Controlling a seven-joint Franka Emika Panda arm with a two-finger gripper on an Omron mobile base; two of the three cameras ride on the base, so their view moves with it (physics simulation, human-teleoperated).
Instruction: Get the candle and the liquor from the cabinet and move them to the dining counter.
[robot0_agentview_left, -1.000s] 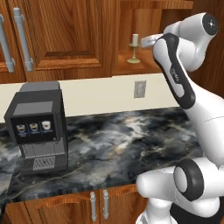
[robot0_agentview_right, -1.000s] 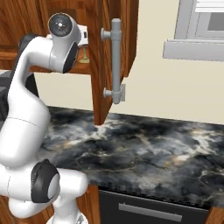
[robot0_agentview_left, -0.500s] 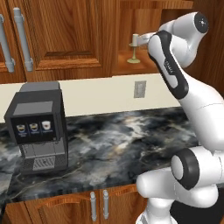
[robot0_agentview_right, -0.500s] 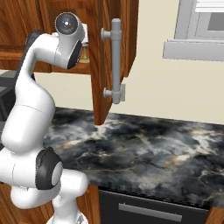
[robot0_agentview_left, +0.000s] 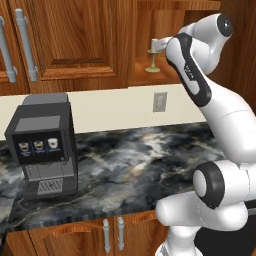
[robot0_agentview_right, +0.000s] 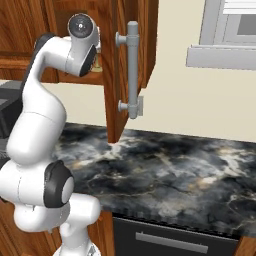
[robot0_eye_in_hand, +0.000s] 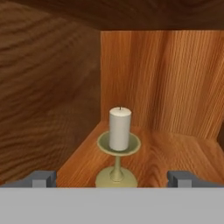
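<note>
The candle (robot0_eye_in_hand: 119, 129), a cream stick in an olive-gold holder, stands upright on the shelf of the open cabinet (robot0_eye_in_hand: 179, 151), near its back corner. My gripper (robot0_eye_in_hand: 111, 179) is open. Its fingertips (robot0_eye_in_hand: 43, 178) stand wide apart on either side of the holder's round foot, a little short of it, and touch nothing. In the left base view the gripper (robot0_agentview_left: 156, 45) reaches into the cabinet (robot0_agentview_left: 75, 40) at candle height, right beside the candle (robot0_agentview_left: 152, 66). The liquor and the dining counter are out of view.
The cabinet door (robot0_agentview_right: 112, 75) hangs open toward me with its long grey handle (robot0_agentview_right: 132, 70) to the arm's right. Below lies the marbled worktop (robot0_agentview_left: 130, 155) with a black coffee machine (robot0_agentview_left: 42, 145) at its left. A wall outlet (robot0_agentview_left: 159, 102) sits under the shelf.
The arm has stretched further into the cabinet, bringing the open gripper closer to the candle. The candle has stayed in place.
</note>
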